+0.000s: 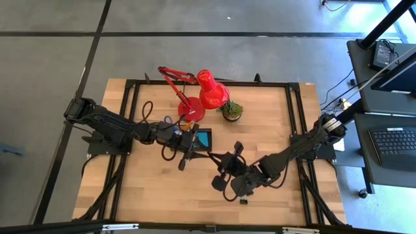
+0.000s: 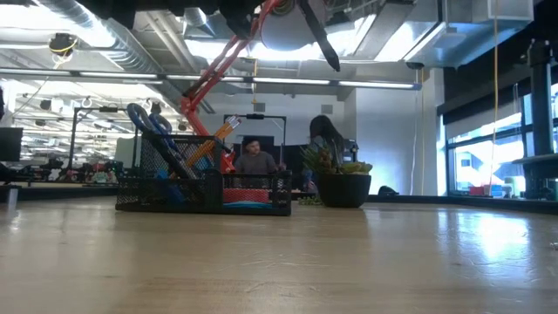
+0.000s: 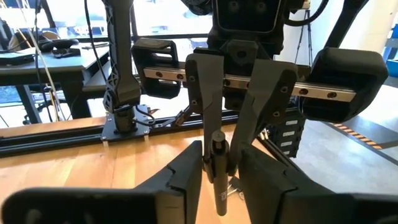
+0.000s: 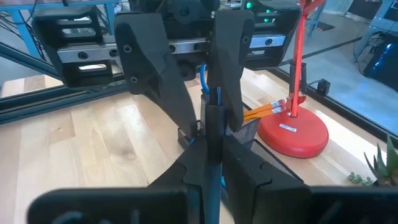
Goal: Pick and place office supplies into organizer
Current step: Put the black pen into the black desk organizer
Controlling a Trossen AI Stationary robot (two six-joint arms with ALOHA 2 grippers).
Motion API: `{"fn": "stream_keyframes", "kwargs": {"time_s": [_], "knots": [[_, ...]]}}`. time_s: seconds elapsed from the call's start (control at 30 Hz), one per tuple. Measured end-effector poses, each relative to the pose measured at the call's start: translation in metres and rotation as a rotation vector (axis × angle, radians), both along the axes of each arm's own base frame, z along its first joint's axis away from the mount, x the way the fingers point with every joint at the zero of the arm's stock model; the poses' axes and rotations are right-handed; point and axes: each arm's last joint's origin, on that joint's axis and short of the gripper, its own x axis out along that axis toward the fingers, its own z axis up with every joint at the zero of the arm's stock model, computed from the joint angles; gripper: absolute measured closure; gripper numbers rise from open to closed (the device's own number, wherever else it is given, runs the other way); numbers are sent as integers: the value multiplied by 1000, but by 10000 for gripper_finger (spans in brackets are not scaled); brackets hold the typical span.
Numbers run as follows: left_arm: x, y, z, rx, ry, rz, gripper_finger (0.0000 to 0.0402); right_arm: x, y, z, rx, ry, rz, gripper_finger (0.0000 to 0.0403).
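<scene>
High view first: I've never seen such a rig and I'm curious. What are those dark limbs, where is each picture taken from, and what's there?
They are two robot arms at a wooden table. One camera looks down, one sits at tabletop height, and one rides on each wrist. On the table stand a black mesh organizer holding blue-handled scissors and orange pencils, a red desk lamp and a small potted plant. A black pen is up between the left claw and the right claw; which one grips it, I cannot tell.
</scene>
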Motion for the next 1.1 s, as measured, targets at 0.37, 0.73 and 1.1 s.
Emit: {"fn": "stream_keyframes", "kwargs": {"time_s": [0.37,0.73,1.1], "knots": [[0,0,-2,35,7,-4,343,1,-2,0,6,8,11,360],[0,-1,-3,45,17,-14,351,2,-1,-1,33,22,49,358],[0,0,-3,50,17,2,352,3,-1,-1,56,33,82,232]]}}
